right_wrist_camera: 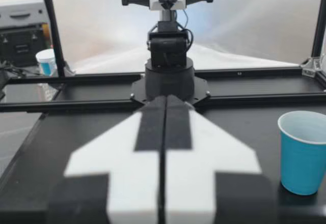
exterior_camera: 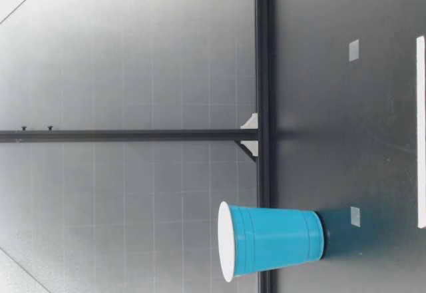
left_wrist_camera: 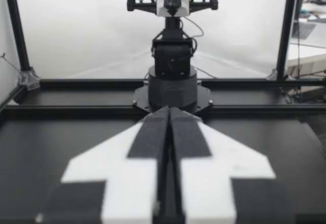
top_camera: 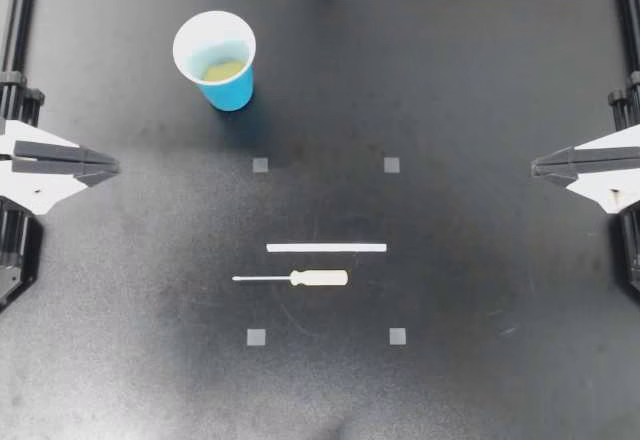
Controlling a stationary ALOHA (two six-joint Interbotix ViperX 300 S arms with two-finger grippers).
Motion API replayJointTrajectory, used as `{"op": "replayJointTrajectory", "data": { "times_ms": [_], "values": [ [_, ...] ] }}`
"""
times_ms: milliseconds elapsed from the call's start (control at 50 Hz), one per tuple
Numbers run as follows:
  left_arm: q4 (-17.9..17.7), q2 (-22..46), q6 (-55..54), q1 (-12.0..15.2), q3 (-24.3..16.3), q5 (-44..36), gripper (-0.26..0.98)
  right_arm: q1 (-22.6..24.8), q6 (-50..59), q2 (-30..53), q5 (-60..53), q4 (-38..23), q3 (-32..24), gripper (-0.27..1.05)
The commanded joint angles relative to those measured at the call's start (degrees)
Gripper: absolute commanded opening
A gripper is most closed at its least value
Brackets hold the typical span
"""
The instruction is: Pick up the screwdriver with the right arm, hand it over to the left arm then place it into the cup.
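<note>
Where the top view looks straight down on the table (top_camera: 480, 80), the screwdriver (top_camera: 300, 278) lies flat near the middle. Its pale handle is toward the table's right side and its thin shaft points to the left side. It lies just beside a white strip (top_camera: 326, 247), parallel to it and not touching, inside four small grey squares (top_camera: 260, 165). The blue cup (top_camera: 214, 58) stands upright, well apart from the screwdriver and on the left half of the table; its bottom inside looks yellowish. The left arm's fingers (top_camera: 85, 163) and the right arm's fingers (top_camera: 560, 163) sit at opposite edges, pointing at each other, far from the screwdriver.

The wrist views show them closer. The left arm's fingers (left_wrist_camera: 147, 137) are pressed together with nothing between them, and the right arm's base (left_wrist_camera: 172, 84) stands straight ahead. The right arm's fingers (right_wrist_camera: 150, 127) are likewise pressed together and empty, facing the left arm's base (right_wrist_camera: 169, 79), with the cup (right_wrist_camera: 304, 152) ahead and to one side.

The low view gives the cup (exterior_camera: 273, 240) side-on, with the strip (exterior_camera: 420, 133) and two squares (exterior_camera: 354, 50) nearer that camera. The screwdriver shows in the top view alone.
</note>
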Motion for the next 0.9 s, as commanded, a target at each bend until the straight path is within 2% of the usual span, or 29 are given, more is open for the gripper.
{"op": "replayJointTrajectory", "data": {
  "times_ms": [0,120,320,640,880],
  "values": [
    [-0.18,-0.44,0.00,0.62,-0.18,-1.41,0.17,0.00,0.00,0.44,-0.44,0.00,-0.44,0.15],
    [-0.18,-0.70,0.09,0.62,0.53,-3.43,0.11,-0.09,0.18,1.93,-2.99,0.00,-0.97,0.03],
    [-0.18,-0.35,0.00,0.62,2.11,-6.24,0.11,-0.09,0.79,12.48,-4.75,0.18,-5.62,0.02],
    [-0.18,-0.09,0.26,0.62,3.08,-7.03,0.11,1.41,4.75,38.50,3.96,0.18,-22.24,0.02],
    [-0.18,-0.18,0.79,0.70,3.34,-6.94,0.11,1.67,4.83,49.04,19.25,0.18,-32.52,0.07]
  ]
}}
